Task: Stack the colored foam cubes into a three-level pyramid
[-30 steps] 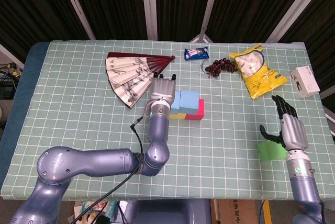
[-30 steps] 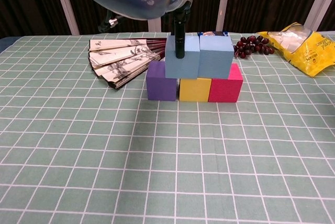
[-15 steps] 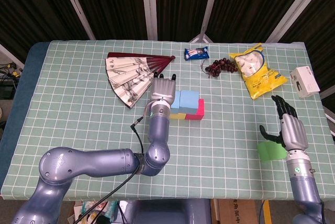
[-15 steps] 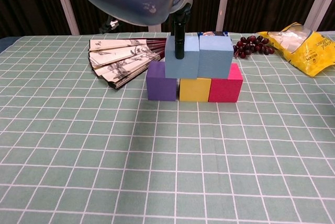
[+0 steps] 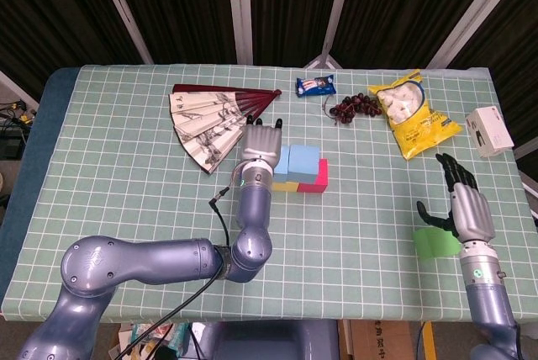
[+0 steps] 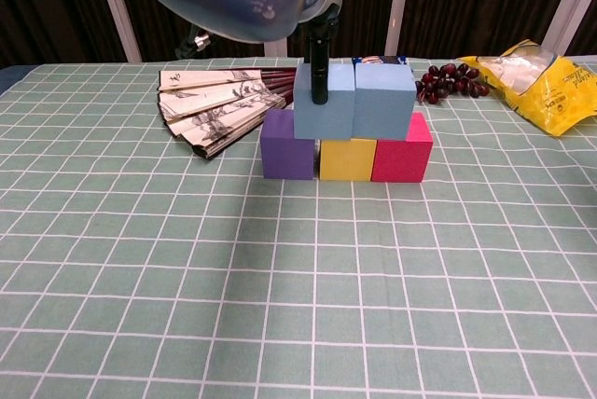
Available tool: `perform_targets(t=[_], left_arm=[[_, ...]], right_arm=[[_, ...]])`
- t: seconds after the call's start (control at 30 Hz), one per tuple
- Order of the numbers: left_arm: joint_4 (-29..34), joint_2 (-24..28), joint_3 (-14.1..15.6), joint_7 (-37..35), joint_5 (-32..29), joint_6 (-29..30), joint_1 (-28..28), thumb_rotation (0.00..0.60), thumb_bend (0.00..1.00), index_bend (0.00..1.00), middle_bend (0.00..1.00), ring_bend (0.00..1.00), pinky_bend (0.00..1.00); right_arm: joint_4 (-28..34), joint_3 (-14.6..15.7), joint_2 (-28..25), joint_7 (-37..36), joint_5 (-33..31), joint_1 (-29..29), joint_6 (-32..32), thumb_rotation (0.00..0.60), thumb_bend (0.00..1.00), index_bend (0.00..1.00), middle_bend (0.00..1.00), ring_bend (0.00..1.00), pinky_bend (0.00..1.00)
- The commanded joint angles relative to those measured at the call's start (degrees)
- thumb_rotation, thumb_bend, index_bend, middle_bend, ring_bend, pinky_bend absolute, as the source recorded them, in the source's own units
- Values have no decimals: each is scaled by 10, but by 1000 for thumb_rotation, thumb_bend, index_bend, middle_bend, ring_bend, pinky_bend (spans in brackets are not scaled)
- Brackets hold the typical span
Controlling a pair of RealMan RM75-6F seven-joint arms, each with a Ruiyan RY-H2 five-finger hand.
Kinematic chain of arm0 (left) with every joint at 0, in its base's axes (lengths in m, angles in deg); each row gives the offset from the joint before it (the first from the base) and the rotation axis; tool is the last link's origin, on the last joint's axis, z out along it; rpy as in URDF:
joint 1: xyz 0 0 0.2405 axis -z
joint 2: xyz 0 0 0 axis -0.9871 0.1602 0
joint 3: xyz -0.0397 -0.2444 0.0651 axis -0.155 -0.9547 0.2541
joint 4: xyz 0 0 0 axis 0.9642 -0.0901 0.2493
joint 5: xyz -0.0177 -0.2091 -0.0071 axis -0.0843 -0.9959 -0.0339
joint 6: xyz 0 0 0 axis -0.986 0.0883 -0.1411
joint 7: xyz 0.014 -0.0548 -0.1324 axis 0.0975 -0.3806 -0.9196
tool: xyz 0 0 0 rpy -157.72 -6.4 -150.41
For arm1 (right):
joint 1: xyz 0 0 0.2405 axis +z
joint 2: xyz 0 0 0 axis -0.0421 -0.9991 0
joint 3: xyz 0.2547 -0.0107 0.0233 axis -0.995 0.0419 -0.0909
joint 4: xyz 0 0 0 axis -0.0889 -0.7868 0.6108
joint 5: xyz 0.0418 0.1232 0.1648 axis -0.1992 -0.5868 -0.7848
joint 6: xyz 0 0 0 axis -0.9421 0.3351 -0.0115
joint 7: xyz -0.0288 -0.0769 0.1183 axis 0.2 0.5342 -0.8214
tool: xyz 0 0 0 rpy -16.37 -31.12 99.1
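Nearest the front edge, on the right side of the checked green tablecloth (image 5: 126, 192), the right hand (image 5: 465, 203) is hovering with fingers spread and slightly curled, holding nothing; a green foam cube (image 5: 435, 243) is lying just beside and under its palm. Farther in, at the middle of the table, the pyramid is taking shape: a purple cube (image 6: 288, 157), a yellow cube (image 6: 348, 158) and a pink cube (image 6: 403, 150) are sitting in a touching row, and two light blue cubes (image 6: 383, 101) are resting side by side on top of them. The left hand (image 5: 261, 146) is hanging over the left blue cube (image 6: 324, 112), with one dark fingertip (image 6: 319, 79) reaching down its front face; whether the hand is actually gripping the cube, I cannot tell. Beyond the blocks, a folding paper fan (image 5: 212, 121) is lying open. Toward the far edge are sitting a small blue snack packet (image 5: 316, 86), a bunch of dark grapes (image 5: 356, 107), a yellow snack bag (image 5: 412, 112), and a small white box (image 5: 489, 130) at the right edge.
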Motion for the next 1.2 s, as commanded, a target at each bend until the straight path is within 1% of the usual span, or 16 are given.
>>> perform_targets(t=[0.03,0.63,0.83,0.93,1.0,1.2], left_arm=[[0,1,-1,-1,1,0,0,600,347,0,434,116,33],[-4,-4,2,-3,3,-3,-2,600,347,0,432,116,33],[-9,-8,4,-3,3,-7,-2,600,343,0,418,116,33],[-11,-9,4,-4,5,-8,-2,600,314,0,371,116,33],[-11,-9,4,-6,7,-9,-4,600,286,0,312,116,33],[-5,-6,4,-11,12,-10,-7,600,208,0,185,107,33]], right_arm=[[0,0,0,0,0,0,0,600,378,0,0,0,0],[1,1,3,6,-2,2,1,600,379,0,0,0,0],[-2,1,2,4,-4,1,-2,600,378,0,0,0,0],[-2,1,1,3,-4,1,-2,600,378,0,0,0,0],[-3,1,3,4,-5,2,-3,600,379,0,0,0,0],[-2,1,3,4,-6,2,-2,600,378,0,0,0,0]])
